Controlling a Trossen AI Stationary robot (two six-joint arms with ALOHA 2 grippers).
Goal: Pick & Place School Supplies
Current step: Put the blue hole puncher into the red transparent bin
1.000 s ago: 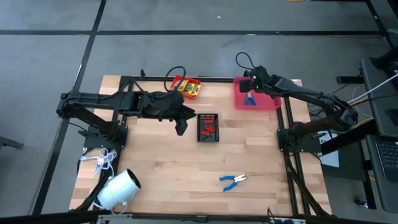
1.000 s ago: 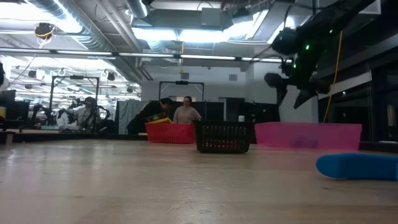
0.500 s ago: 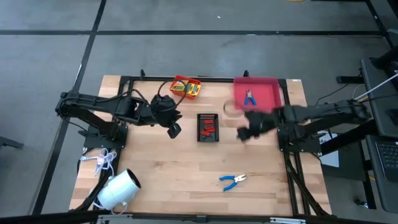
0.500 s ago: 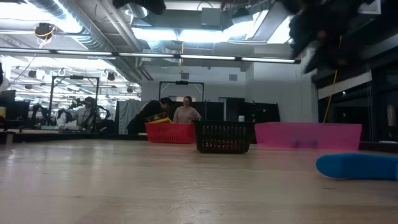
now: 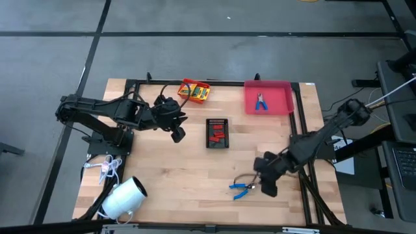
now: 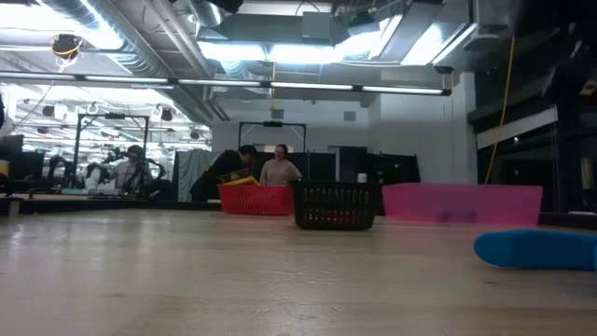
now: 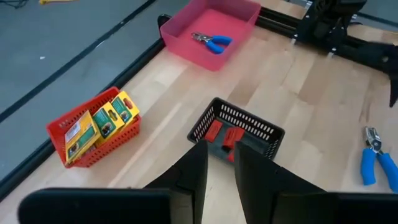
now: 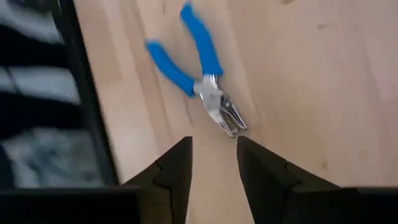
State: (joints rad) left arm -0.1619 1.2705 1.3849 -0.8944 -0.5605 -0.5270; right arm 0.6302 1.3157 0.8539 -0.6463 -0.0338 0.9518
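Right gripper (image 5: 268, 184), fingers apart and empty, hovers just at 3 o'clock of the loose pliers (image 5: 243, 188) lying on the table (image 5: 169, 175) at 5 o'clock. Left gripper (image 5: 177, 134), fingers slightly apart, waits at 9 o'clock of the black basket (image 5: 218, 132).

The table (image 5: 195, 169) is pale blond wood with a black frame; at its 12 o'clock edge a red basket (image 5: 195, 91) holds yellow-and-green printed boxes (image 7: 102, 121), and at 1 o'clock a pink tray (image 5: 268, 97) holds blue-handled pliers (image 5: 261, 103) with silver jaws. At centre a black mesh basket (image 5: 218, 132) holds red pieces (image 7: 225, 135), and a second blue-handled pair (image 8: 196, 65) lies at 5 o'clock. At 7 o'clock sit a white roll (image 5: 123, 197) and white cord (image 5: 107, 168); both arms are dark.
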